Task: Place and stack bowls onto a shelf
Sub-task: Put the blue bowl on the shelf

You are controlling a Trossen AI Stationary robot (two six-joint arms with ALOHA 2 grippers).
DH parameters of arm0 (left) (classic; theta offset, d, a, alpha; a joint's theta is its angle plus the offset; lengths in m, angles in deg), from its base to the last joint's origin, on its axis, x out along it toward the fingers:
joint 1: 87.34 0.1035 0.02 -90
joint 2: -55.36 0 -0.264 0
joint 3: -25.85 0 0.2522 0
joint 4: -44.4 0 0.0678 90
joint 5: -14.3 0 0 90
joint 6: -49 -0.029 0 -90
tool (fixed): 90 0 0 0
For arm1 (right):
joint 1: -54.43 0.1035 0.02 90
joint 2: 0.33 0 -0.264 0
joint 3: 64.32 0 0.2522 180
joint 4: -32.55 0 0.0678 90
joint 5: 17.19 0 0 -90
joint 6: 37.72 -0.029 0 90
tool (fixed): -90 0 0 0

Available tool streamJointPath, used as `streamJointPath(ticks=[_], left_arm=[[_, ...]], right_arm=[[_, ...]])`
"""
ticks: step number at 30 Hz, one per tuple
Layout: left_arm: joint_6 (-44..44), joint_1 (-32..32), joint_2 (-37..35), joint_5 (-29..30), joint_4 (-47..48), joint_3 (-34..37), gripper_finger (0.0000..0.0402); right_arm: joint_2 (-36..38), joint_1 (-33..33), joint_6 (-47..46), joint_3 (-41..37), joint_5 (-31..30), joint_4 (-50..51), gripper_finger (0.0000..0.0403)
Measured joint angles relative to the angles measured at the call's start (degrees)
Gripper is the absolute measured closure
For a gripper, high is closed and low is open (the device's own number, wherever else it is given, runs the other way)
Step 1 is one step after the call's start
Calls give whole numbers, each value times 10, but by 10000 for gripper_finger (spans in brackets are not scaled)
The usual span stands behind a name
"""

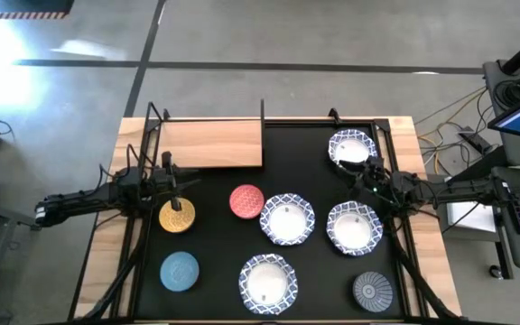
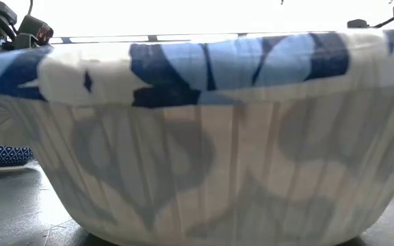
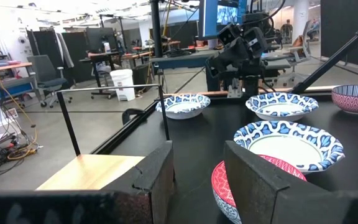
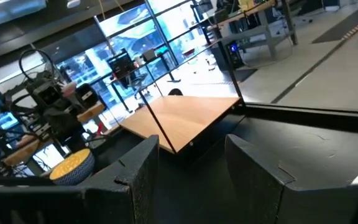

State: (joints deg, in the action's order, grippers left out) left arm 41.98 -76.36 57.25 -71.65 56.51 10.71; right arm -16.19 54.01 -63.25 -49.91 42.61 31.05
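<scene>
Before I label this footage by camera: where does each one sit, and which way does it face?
High: overhead, looking straight down; both arms, the shelf and bowls show.
Low: at table height, filled by one white bowl.
Left wrist: past the open left gripper toward the red bowl.
Right wrist: past the open right gripper toward the shelf.
Shared: both wrist views see the shelf.
</scene>
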Motion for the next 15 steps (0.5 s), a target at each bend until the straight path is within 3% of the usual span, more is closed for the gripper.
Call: streamJointPath(ticks=[15], left_arm=[[0, 0, 0, 0, 0, 0, 275]], right_arm=[[0, 0, 4, 0, -29, -3, 229]])
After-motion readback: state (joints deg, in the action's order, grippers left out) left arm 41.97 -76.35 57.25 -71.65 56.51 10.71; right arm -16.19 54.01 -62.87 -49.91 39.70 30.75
